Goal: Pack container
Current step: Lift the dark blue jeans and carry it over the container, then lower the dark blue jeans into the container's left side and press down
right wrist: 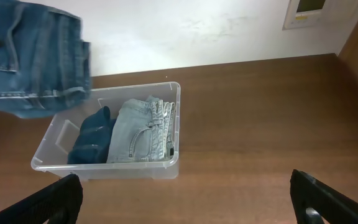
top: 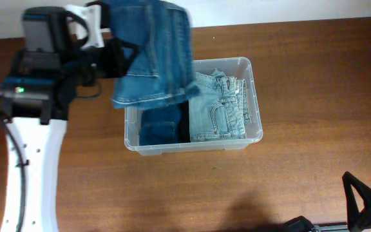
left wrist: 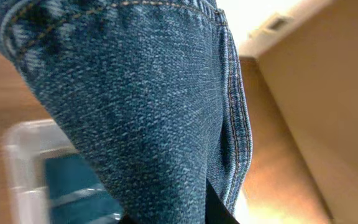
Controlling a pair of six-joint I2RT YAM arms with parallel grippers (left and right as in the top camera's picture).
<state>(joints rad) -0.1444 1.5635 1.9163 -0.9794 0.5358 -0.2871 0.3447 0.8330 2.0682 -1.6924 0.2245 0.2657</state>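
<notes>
Left tool (top: pixel 125 53), clenched on jeans (top: pixel 152 58), hangs them over the container (top: pixel 255 103) at its far-left corner; its long axis runs left-right. Right tool (right wrist: pixel 184 186), released, sits well apart.

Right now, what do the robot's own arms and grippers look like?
The left arm has a long white link, black joint housings, a lit green light and a black cable along it, with a white part by the wrist. The right gripper shows plain black angular fingers.
</notes>
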